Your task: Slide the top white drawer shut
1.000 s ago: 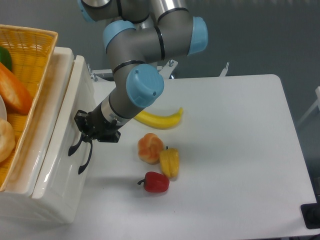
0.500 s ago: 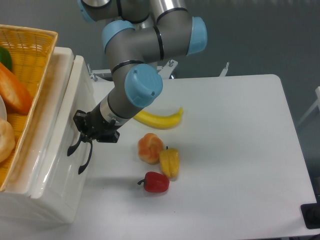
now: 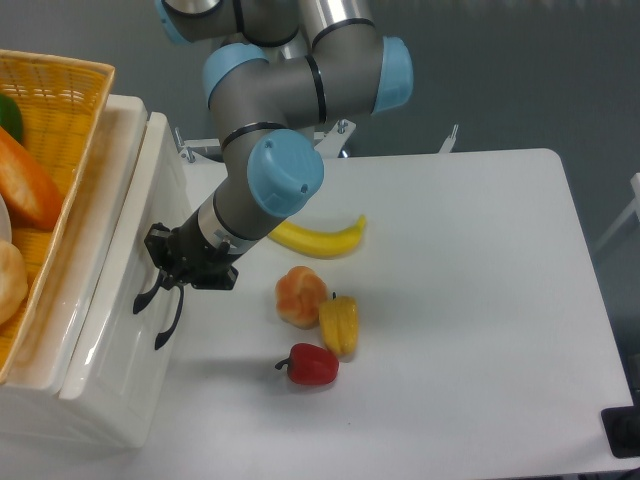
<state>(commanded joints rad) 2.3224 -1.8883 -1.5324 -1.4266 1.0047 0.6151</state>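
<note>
The pincer (image 3: 165,270) is sitting against the front panel of the top white drawer (image 3: 125,300), right at the upper end of the black curved handle (image 3: 160,315). Its dark fingers are bunched together at the panel, and I cannot tell whether they are pinching the handle or merely pressing beside it. The arm is reaching in from the far side, with 4 light blue joint caps showing, the nearest one (image 3: 285,172) hanging just above the wrist.

The top white drawer is standing at the left edge of the scene, its glossy front panel facing right toward the tabletop (image 3: 470,300). Its rim is sticking out a little past the white cabinet body to its left, but it is shut. An orange wicker basket (image 3: 60,100) is resting on top of the cabinet at the far left, holding some food items that are cut off by the frame edge.

On the tabletop, a yellow banana (image 3: 320,238) is lying just right of the arm's wrist. Nearer, 3 items are clustered together: a peach-coloured bun-like piece (image 3: 300,295), a yellow pepper (image 3: 340,325) touching it, and a red pepper (image 3: 312,365) just near of both.
</note>
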